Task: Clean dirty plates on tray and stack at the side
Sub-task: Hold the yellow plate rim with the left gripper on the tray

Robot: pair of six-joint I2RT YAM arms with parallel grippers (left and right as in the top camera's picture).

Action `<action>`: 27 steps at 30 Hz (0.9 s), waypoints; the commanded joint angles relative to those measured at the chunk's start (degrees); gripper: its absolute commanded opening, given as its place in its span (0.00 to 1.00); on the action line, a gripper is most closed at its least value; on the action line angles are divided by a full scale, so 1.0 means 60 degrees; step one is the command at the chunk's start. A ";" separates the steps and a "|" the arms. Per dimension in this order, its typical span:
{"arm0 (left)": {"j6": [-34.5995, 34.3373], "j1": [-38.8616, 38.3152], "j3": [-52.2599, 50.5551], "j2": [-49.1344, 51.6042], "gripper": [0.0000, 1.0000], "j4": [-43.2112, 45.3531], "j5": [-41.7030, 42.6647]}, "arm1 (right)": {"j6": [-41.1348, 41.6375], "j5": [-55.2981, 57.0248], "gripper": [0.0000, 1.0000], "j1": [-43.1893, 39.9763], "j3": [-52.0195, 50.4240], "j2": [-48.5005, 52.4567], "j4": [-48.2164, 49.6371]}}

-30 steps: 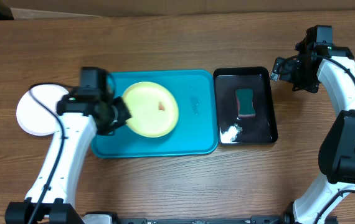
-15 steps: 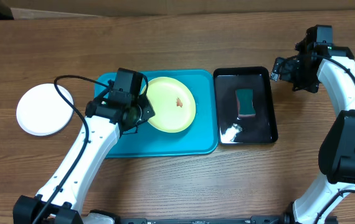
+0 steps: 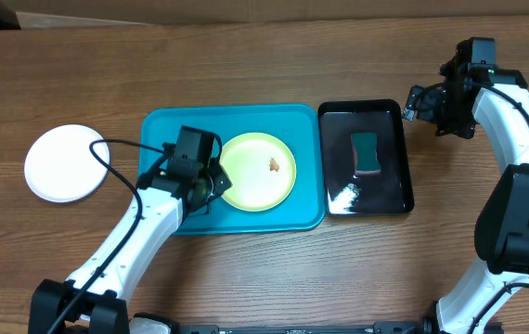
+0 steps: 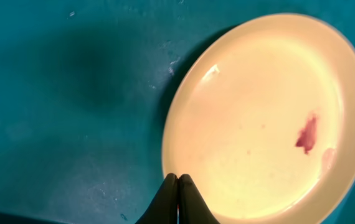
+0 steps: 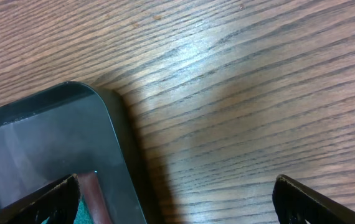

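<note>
A yellow-green plate (image 3: 258, 172) with a small reddish smear (image 3: 273, 165) lies right of centre on the turquoise tray (image 3: 190, 125). My left gripper (image 3: 211, 181) is shut, its tips meeting at the plate's left rim. The left wrist view shows the closed fingertips (image 4: 178, 180) over the edge of the plate (image 4: 258, 118), with nothing visible between them, and the smear (image 4: 307, 132) far across it. A white plate (image 3: 65, 163) rests on the table left of the tray. My right gripper (image 3: 413, 104) hangs open and empty by the black tray's far right corner.
A glossy black tray (image 3: 406, 158) stands right of the turquoise one, holding a green sponge (image 3: 367, 151), with a white patch of glare. The right wrist view shows its corner (image 5: 53, 137) and bare wood between the open gripper (image 5: 176, 186).
My left gripper has travelled right across the tray and slightly toward the front, and the yellow-green plate has been carried right and lowered with it. The right arm has not moved.
</note>
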 commanded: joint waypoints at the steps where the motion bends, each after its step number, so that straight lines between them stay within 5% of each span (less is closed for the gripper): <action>1: -0.0153 -0.0040 -0.0412 -0.0069 0.04 0.0452 0.0047 | 0.0033 0.0062 1.00 0.0033 0.0106 -0.0255 0.0040; 7: 0.1249 0.0047 -0.0033 -0.0069 0.24 0.0787 0.0739 | 0.0033 0.0062 1.00 0.0033 0.0106 -0.0255 0.0040; 13: 0.2466 0.0240 0.2262 -0.0033 0.45 -0.1388 0.0747 | 0.0033 0.0062 1.00 0.0033 0.0106 -0.0255 0.0040; 19: 0.3625 0.0229 0.4368 0.0561 0.47 -0.3486 0.0433 | 0.0033 0.0062 1.00 0.0033 0.0106 -0.0255 0.0040; 27: 0.3967 0.0226 0.4535 0.2554 0.53 -0.3869 0.0404 | 0.0033 0.0062 1.00 0.0033 0.0106 -0.0255 0.0040</action>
